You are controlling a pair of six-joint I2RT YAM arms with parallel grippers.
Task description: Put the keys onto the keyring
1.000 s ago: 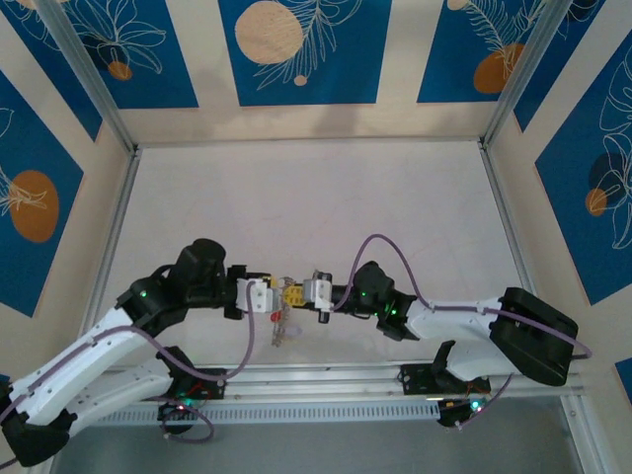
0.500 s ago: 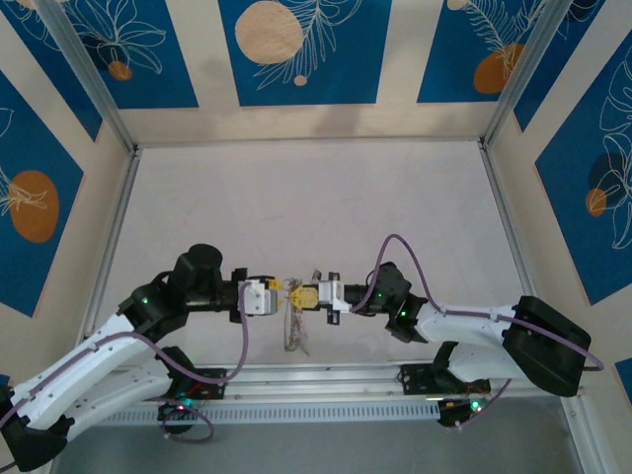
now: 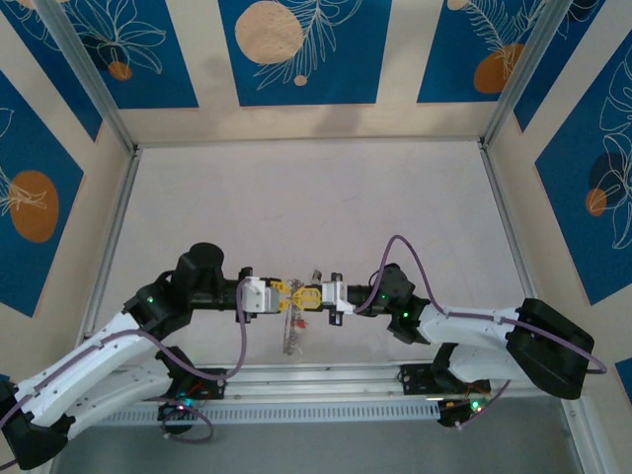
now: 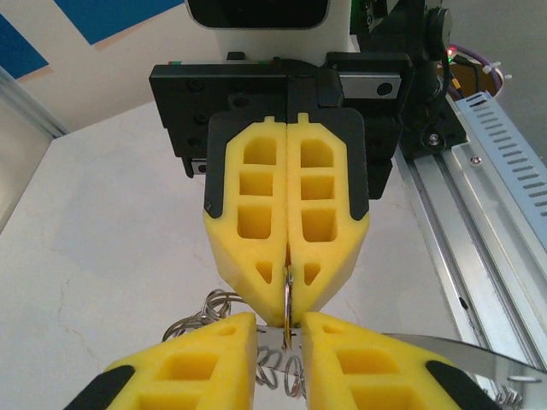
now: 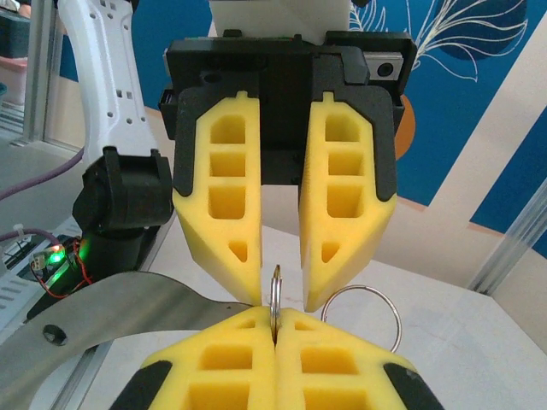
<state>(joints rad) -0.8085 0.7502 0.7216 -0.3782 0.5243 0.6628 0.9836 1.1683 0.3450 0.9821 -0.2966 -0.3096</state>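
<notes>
My two grippers meet tip to tip above the near edge of the table. The right gripper (image 3: 309, 296) (image 5: 275, 318) is shut on a thin metal ring seen edge-on, which I take for the keyring (image 5: 275, 282). The left gripper (image 3: 283, 296) (image 4: 280, 329) is open by a narrow gap. Its fingers stand either side of the ring's free edge without pressing it. A bundle of wire loops and keys (image 3: 291, 334) with a red tag hangs below the grippers. Another round ring (image 5: 363, 318) hangs behind.
The pale tabletop (image 3: 316, 207) stretches away behind the grippers, bounded by aluminium frame posts and blue-patterned walls. A slotted aluminium rail (image 3: 326, 380) runs along the near edge, just below the hanging bundle. A grey metal plate (image 5: 111, 307) lies beside the right fingers.
The right arm has swung its elbow right and towards the near edge, lining its gripper up with the left one. The hanging bundle shifted slightly right. The left jaws have narrowed.
</notes>
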